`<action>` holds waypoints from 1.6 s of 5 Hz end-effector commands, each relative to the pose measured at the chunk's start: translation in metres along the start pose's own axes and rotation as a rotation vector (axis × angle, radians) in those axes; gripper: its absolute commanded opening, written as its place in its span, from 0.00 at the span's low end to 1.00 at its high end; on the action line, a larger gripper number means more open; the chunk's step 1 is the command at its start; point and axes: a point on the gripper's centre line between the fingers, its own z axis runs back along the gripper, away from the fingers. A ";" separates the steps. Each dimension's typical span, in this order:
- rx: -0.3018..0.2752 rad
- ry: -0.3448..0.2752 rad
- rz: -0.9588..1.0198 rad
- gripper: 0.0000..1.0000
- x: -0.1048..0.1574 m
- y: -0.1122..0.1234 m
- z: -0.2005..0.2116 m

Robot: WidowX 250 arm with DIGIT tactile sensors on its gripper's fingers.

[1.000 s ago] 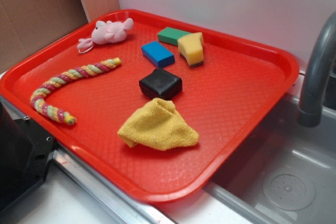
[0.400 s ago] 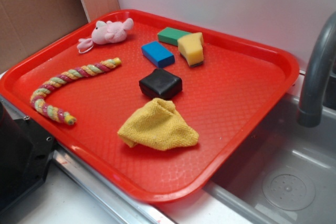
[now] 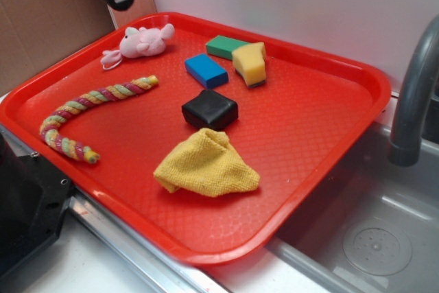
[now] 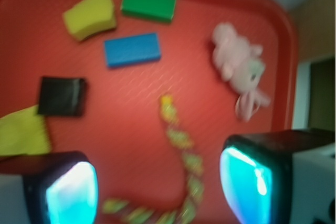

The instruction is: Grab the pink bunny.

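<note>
Item: pink bunny, lying at the far left corner of the red tray. My gripper hung high above, spread wide, empty. Risk: the twisted rope lay directly below; descending here would snag it instead.

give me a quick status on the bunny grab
End effector open, empty, high above tray. Pink bunny lying untouched at tray's far corner. Nothing blocking it; rope lies apart.
</note>
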 end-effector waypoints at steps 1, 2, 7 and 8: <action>-0.016 -0.057 -0.109 1.00 0.004 0.047 -0.024; -0.079 -0.058 -0.130 1.00 0.014 0.061 -0.036; -0.043 0.008 -0.179 0.89 0.049 0.078 -0.134; -0.041 0.011 -0.163 0.00 0.047 0.077 -0.130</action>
